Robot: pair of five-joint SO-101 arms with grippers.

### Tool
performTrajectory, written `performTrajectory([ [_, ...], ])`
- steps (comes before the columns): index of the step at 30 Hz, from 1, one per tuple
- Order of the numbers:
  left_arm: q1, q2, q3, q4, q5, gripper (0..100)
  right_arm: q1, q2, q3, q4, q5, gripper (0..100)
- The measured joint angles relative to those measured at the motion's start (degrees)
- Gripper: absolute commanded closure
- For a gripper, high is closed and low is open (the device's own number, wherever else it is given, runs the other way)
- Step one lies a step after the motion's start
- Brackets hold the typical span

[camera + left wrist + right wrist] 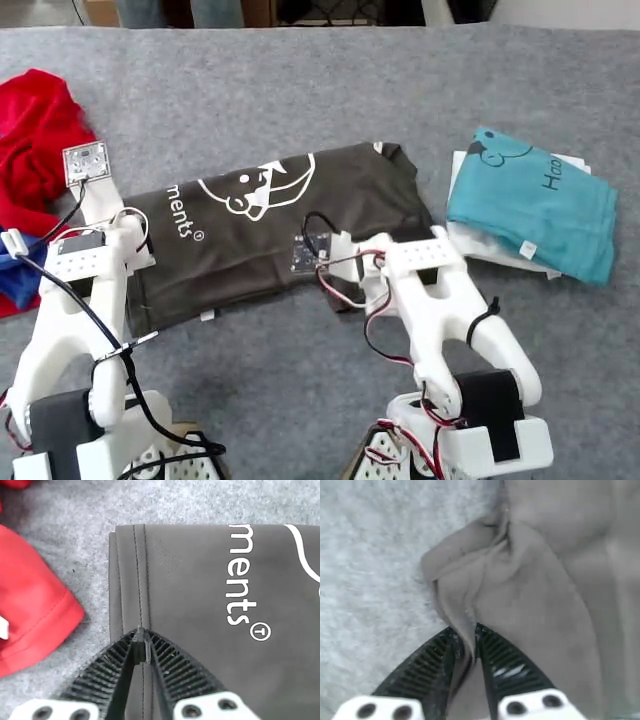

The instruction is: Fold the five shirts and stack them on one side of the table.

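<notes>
Shirts lie in three lots on our grey desk point(300, 80), and we judge the job a little under half done. At our right side a teal shirt point(530, 205) sits folded on top of a white shirt point(478, 246), which we take for the start of the stack. In the middle the dark shirt point(270, 230) is spread flat with its white print facing up, its long sides apparently turned in already. Our left gripper point(142, 645) is pressed together on the stitched hem at one end. Our right gripper point(467, 640) pinches a bunched corner of the same cloth along the near edge. A red shirt point(35, 130) and a blue shirt point(15, 280) lie crumpled at the left, not yet folded. By our reading, the dark shirt needs its final fold before it joins the stack.
</notes>
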Motion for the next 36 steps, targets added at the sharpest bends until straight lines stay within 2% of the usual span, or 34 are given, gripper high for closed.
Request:
performTrajectory([
  [7,0.00,0.00,0.00,0.00,-0.09,97,0.00,0.44,-11.60,5.98,0.26,98.3],
  [18,0.00,0.00,0.00,0.00,-0.09,97,-0.97,1.67,-20.84,8.70,9.14,98.2],
  [30,0.00,0.00,0.00,0.00,-0.09,97,-1.41,16.00,-30.42,3.16,9.85,94.1],
  [36,0.00,0.00,0.00,0.00,-0.09,97,-1.58,19.43,-31.38,-3.43,9.85,86.8],
])
